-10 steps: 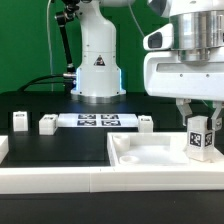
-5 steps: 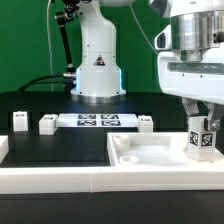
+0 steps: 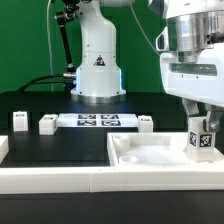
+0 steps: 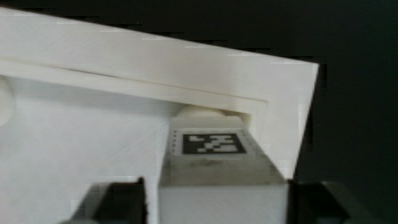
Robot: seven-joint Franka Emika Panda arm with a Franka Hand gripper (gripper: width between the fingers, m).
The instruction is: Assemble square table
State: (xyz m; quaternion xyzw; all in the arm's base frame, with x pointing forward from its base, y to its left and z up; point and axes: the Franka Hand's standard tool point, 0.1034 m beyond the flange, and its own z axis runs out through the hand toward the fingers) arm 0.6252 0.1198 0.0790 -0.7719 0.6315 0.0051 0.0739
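The square table top [image 3: 150, 155] is a large white plastic piece with a recessed face, lying at the front on the exterior view's right. It also fills much of the wrist view [image 4: 107, 90]. My gripper [image 3: 201, 125] is opening around a white tagged leg peg [image 3: 201, 141] that is upright at the top's corner on the exterior view's right. In the wrist view the leg peg [image 4: 217, 150] sits between my dark fingers [image 4: 121, 200], its tag facing the camera. The peg touches the top.
Three loose leg pegs [image 3: 16, 121] [image 3: 47, 124] [image 3: 145, 123] stand on the black board beside the marker board [image 3: 97, 121]. The white robot base [image 3: 98, 60] is behind them. A long white rail [image 3: 55, 180] borders the board's front.
My gripper has turned and opened slightly, and the tagged leg peg is still in the same place. The loose pegs and the top have not moved.
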